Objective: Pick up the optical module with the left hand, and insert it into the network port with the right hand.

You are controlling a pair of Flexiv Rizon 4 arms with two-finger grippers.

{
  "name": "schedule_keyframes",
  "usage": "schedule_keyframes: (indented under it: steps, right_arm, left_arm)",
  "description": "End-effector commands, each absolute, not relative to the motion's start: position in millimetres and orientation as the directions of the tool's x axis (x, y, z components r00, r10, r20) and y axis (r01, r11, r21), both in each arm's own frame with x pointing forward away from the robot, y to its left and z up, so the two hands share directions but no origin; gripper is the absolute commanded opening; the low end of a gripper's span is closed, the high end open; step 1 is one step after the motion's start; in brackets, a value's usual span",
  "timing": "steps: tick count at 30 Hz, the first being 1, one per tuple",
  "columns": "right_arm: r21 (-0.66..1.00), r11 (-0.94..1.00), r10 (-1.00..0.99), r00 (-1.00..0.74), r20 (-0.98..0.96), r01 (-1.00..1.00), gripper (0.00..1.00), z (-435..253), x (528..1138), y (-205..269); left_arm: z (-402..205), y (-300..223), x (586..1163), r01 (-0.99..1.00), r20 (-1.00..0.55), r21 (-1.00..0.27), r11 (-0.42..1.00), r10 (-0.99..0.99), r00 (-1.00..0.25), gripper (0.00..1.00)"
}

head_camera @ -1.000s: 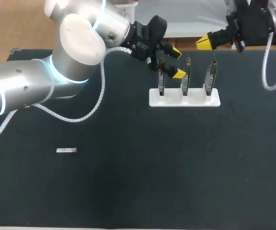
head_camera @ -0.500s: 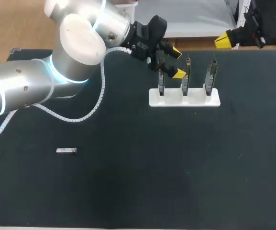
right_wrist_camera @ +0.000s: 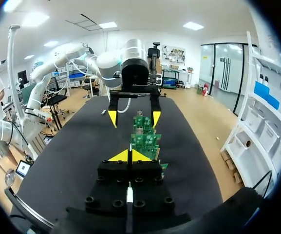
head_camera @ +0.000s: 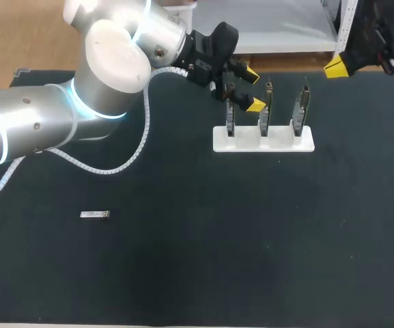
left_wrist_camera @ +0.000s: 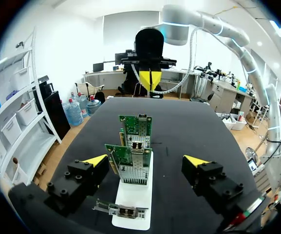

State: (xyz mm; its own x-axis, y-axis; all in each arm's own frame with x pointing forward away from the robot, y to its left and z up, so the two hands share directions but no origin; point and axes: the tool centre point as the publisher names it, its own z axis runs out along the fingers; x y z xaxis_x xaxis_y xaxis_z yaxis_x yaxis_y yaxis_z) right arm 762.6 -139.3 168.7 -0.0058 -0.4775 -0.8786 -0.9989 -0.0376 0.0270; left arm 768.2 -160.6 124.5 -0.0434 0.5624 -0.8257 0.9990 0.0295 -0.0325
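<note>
While the small silver optical module [head_camera: 95,214] lies flat on the left part of the dark tabletop [head_camera: 197,273], it is well apart from both tools. My big silver left arm [head_camera: 46,130] comes in from the left side and goes over to the far middle of the tabletop. At its end the left tool [head_camera: 253,89] has its two yellow tips spread wide, with nothing gripped. In the left wrist view the left tool [left_wrist_camera: 146,160] has one finger on each side of a row of green cards [left_wrist_camera: 130,163]. The cards stand upright in a white stand [head_camera: 263,140], one behind the other. One card has a metal network port [left_wrist_camera: 136,145] on it. Far to the right, at the back edge of the tabletop, is the right tool [head_camera: 334,66]. In the right wrist view the right tool [right_wrist_camera: 130,155] has its yellow tips pressed together, and they hold nothing.
</note>
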Motion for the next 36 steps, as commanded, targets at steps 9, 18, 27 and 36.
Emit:
schedule_keyframes:
  steps: [9, 18, 27, 36]
  right_arm:
    - [0.046, -0.034, -0.494, -0.023, -0.869, -0.998, 0.00, 159.1, 759.4, -140.2]
    - [0.046, -0.022, -0.488, -0.029, -0.872, -0.999, 0.00, 157.0, 761.3, -139.9]
    - [0.058, -0.042, -0.500, -0.029, -0.865, -0.997, 0.00, 152.8, 764.6, -135.4]
    - [0.068, -0.055, -0.504, -0.031, -0.863, -0.996, 0.00, 148.4, 768.6, -135.0]
  left_arm:
    - [124.8, -160.9, 768.8, 0.999, -0.824, -0.033, 0.030, 0.565, -0.044, 1.00]
    - [124.8, -160.9, 768.8, 0.999, -0.824, -0.033, 0.030, 0.565, -0.044, 1.00]
    - [124.8, -160.9, 768.8, 0.999, -0.824, -0.033, 0.030, 0.565, -0.044, 1.00]
    - [124.8, -160.9, 768.8, 0.999, -0.824, -0.033, 0.030, 0.565, -0.044, 1.00]
